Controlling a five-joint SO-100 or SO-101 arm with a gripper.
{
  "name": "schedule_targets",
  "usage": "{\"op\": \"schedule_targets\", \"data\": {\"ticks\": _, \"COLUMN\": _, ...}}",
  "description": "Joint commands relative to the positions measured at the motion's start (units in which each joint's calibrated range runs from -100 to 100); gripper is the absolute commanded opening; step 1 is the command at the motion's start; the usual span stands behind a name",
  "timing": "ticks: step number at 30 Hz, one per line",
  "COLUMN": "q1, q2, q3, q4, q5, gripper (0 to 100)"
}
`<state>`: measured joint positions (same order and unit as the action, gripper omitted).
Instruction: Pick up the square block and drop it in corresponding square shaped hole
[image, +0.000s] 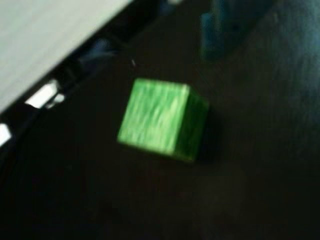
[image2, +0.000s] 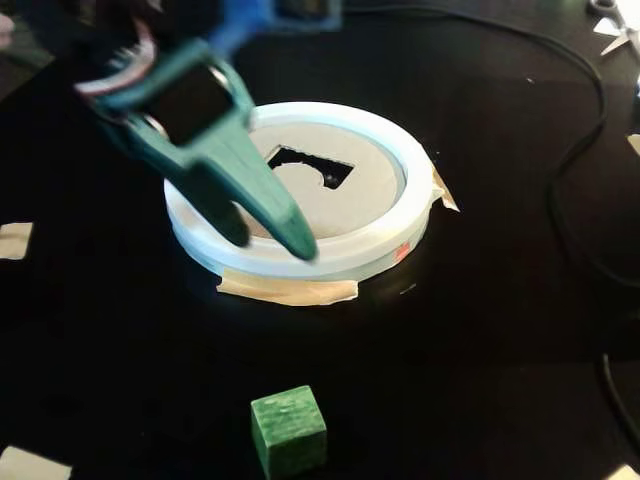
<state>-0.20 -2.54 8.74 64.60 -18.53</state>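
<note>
One green cube (image2: 288, 430) waits untouched on the table (image2: 480, 350).
Claw (image2: 268, 238) hangs above, seemingly narrow and empty; widen, then straddle flat faces.

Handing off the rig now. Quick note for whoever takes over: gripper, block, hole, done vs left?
Gripper: empty, fingers a little apart, hanging over the near-left rim of the white ring in the fixed view, pointing down toward the block.
Block: green cube lying free on the black table, in front of the ring, nothing touching it. The wrist view shows it too.
Hole: a dark cutout shows in the cardboard disc, partly hidden by the gripper; its shape is unclear from here.
Done: nothing yet.
Left: grasp the block, lift it, carry it over the disc, drop it in the square hole.
</note>
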Motion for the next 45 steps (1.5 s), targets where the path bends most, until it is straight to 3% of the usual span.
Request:
{"op": "schedule_targets", "data": {"ticks": 1, "q1": 1.32, "q2": 9.39, "q3": -13.84, "q4": -0.52, "q5": -3.03, "gripper": 83}}
{"op": "schedule_targets", "data": {"ticks": 11, "q1": 8.06, "q2": 23.19, "q3": -18.12, "q4": -0.52, "q5": -3.17, "gripper": 83}}
{"op": "schedule_targets", "data": {"ticks": 45, "q1": 2.32, "q2": 27.66, "q3": -18.03, "q4": -0.72, "q5": -5.18, "gripper": 81}}
